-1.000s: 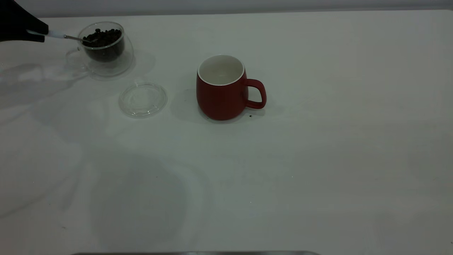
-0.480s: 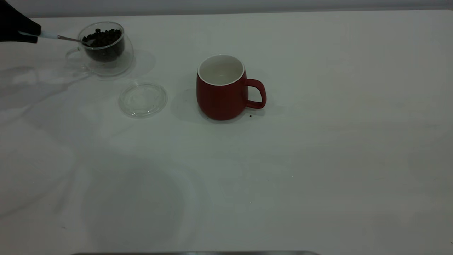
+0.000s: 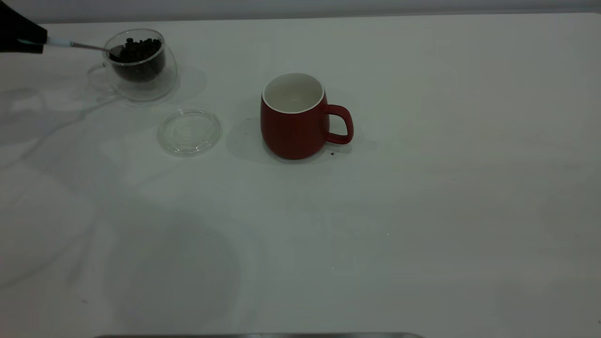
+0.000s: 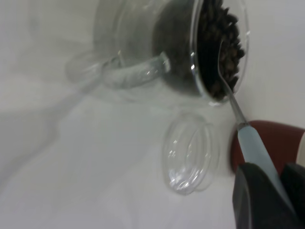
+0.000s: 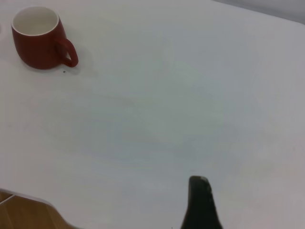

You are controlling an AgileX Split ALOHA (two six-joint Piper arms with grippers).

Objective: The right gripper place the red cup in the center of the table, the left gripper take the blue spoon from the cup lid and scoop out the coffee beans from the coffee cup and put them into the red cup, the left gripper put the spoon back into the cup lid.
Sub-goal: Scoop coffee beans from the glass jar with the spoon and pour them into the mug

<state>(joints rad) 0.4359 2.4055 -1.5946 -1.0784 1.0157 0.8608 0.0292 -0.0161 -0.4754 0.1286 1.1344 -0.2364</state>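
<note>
Since the earlier frames the left gripper [image 3: 21, 35] has pulled back toward 9 o'clock at the far-left edge of the exterior view, and the blue spoon [image 3: 77, 45] has come with it, so its bowl now sits right at the near rim of the coffee cup [image 3: 136, 63] instead of deeper in the heap. Nothing else shifted. Near to far in the ext. view: bare table [image 3: 375, 244] in front; then the red cup [image 3: 296, 117] about mid-table, upright, white inside showing, handle at 3 o'clock, a tiny dark speck just by its base. Cup lid [image 3: 189, 131] lies flat at approx. 9 o'clock from the red cup, nothing on it, apart from both cups. Farther back, at approx. 11 o'clock from the lid, the coffee cup stands with coffee beans [image 3: 139, 49] heaped inside. Spoon handle runs from the cup's rim out toward 9 o'clock into the left gripper, whose fingers are clamped on the pale handle end; wrist view shows the same grip, w/ metal neck reaching over the rim into the beans [image 4: 217, 52]. Right gripper [image 5: 202, 202]: only one dark finger tip shows in its wrist view, well apart from the red cup; it's open.
</note>
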